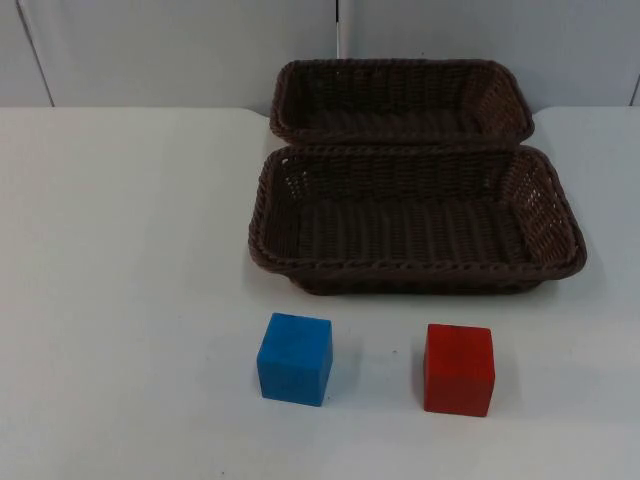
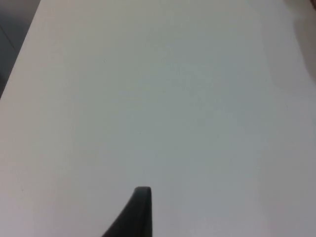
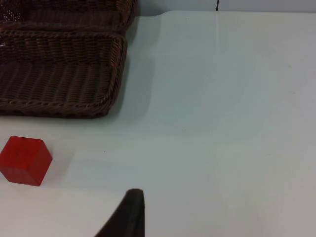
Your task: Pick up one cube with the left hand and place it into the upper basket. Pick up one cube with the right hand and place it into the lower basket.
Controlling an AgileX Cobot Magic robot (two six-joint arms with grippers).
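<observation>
Left wrist view shows the left end effector (image 2: 140, 207) as a single black fingertip above bare white worktop (image 2: 158, 98); whether its fingers are open or closed cannot be told. Nothing lies beneath it or near it.

The right end effector (image 3: 131, 210) likewise appears as one black fingertip over the worktop, and its open or closed state cannot be told either. It holds nothing that can be seen. The red cube (image 3: 24, 160) sits on the worktop near this fingertip, apart from it and untouched.

With the lower basket (image 1: 415, 225) as landmark: in the top view this dark brown woven basket stands on the worktop, and the red cube (image 1: 458, 368) rests on the worktop just in front of the basket's near rim, toward its right half. The blue cube (image 1: 295, 358) rests in front of the same rim, toward the basket's left end, well apart from the red cube. The upper basket (image 1: 400, 100) stands directly behind the lower basket, their long rims touching or nearly so, its far side reaching the grey partition wall (image 1: 150, 50). Both cubes are outside the baskets.
</observation>
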